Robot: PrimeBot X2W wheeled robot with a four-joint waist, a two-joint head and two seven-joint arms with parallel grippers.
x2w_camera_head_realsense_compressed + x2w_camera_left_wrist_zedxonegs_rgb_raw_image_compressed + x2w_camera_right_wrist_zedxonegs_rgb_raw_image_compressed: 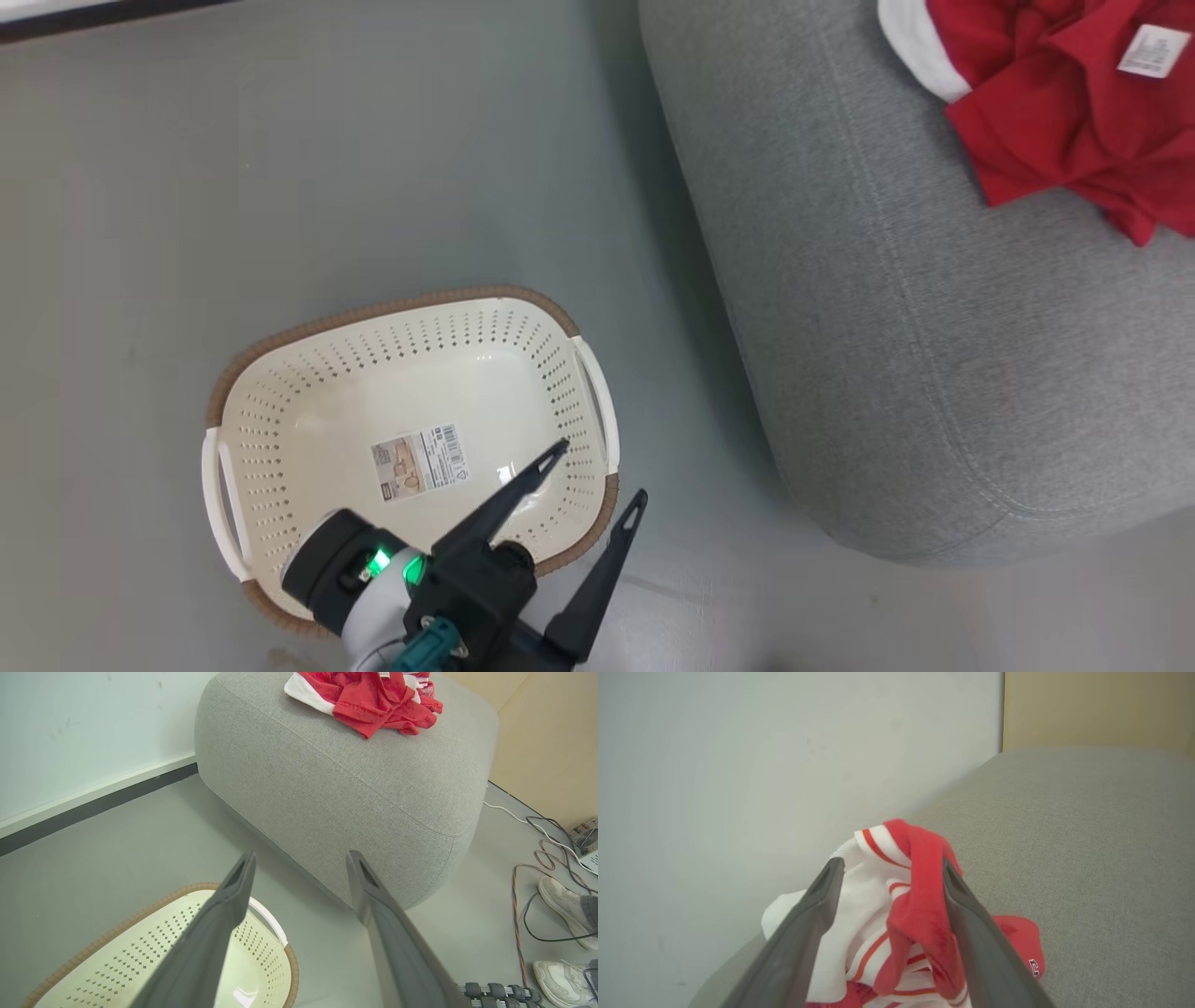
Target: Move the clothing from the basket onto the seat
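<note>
Red-and-white clothing [1074, 121] heaped on the grey sofa seat [887, 327] at 2 o'clock; basket [271, 411] empty at 7. Left gripper [599, 474] spread, holding nothing. Right gripper [892, 863] spread wide, straddling the heap. Risk: cloth could snag a finger when the arm pulls back and get dragged off.

My left arm [341, 569] sits low left in head view, wrist light green. My left jaws are wide apart, left fingers [215, 933] pointing up-right in head view. My right jaws are spread wide too, right fingers [803, 933] parted.
</note>
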